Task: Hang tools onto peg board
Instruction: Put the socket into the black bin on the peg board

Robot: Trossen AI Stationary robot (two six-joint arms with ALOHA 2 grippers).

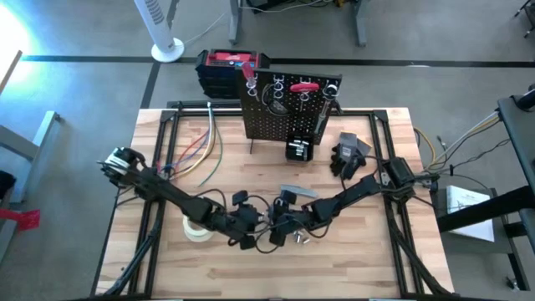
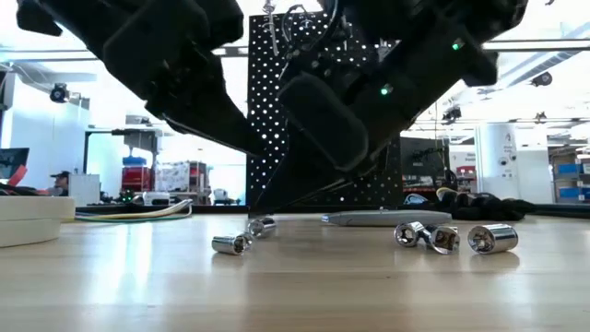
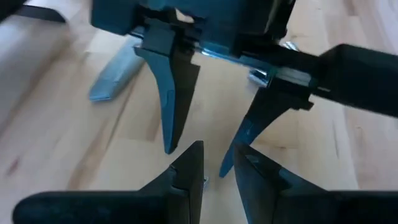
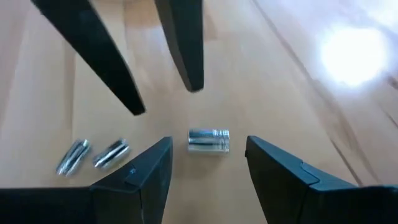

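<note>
High view: the left gripper [image 1: 251, 224] and right gripper [image 1: 280, 224] meet nose to nose at mid-table, well in front of the upright peg board [image 1: 288, 104]. Low view: silvery sockets [image 2: 452, 237] lie loose on the table [image 2: 295, 286]. Wrist views: left fingers [image 3: 186, 171] nearly together and empty; right fingers [image 4: 149, 168] spread astride one socket [image 4: 209, 140].

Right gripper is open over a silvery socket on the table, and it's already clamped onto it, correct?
Not clamped. In the right wrist view the right gripper is open, with the silvery socket lying loose on the table between its spread fingers, neither one touching it. The rest stands.
</note>
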